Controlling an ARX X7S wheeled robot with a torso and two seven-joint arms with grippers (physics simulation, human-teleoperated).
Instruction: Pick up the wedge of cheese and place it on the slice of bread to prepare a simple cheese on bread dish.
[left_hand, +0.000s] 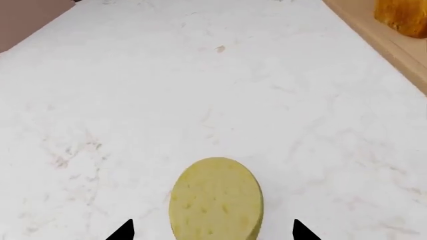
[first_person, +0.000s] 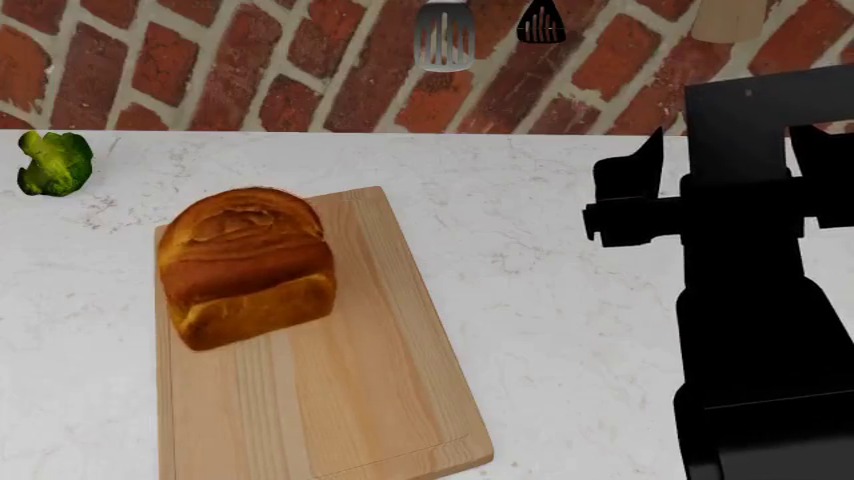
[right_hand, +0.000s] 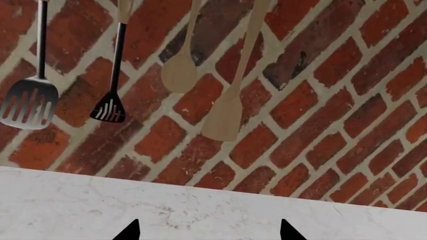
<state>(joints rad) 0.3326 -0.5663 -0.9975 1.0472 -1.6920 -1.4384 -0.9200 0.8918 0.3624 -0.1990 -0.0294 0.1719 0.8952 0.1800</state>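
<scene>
the wedge of cheese (left_hand: 215, 199) looks firm and smooth, so the left gripper (left_hand: 212, 231), jaws apart, should pinch its rounded sides.

Wide bare marble counter (left_hand: 200, 75) runs between the wedge of cheese (left_hand: 216, 200) and the cutting board (left_hand: 393, 45), where the slice of bread (first_person: 246, 265) rises.
</scene>
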